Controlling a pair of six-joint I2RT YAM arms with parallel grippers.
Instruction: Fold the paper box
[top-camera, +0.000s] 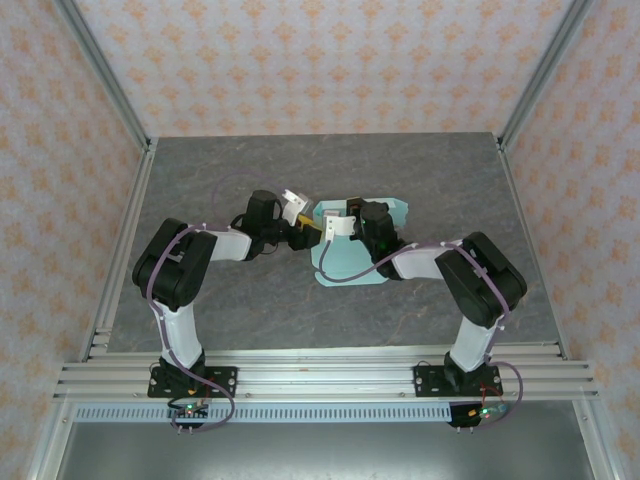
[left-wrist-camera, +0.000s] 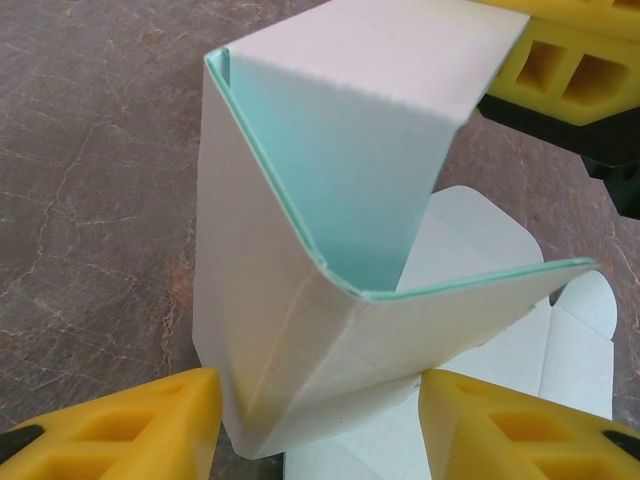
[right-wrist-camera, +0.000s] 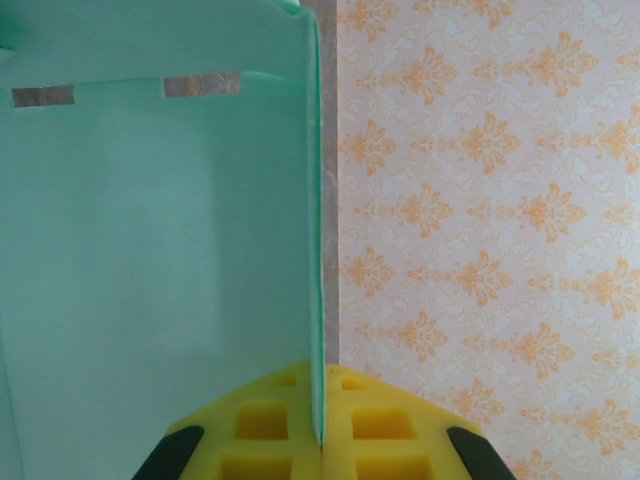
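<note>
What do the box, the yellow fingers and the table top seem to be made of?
The paper box: thin matte card, mint on one face, whitish on the other, holding sharp creases. The yellow fingers: probably moulded plastic or firm foam, with square hollows. The table: grey veined stone look, perhaps printed.

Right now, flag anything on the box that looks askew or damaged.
No tear or crush shows. The paper box is half folded: in the left wrist view one raised panel curls over at its top instead of standing flat. The right tool pinches a wall's edge; the left tool straddles the folded corner.
</note>
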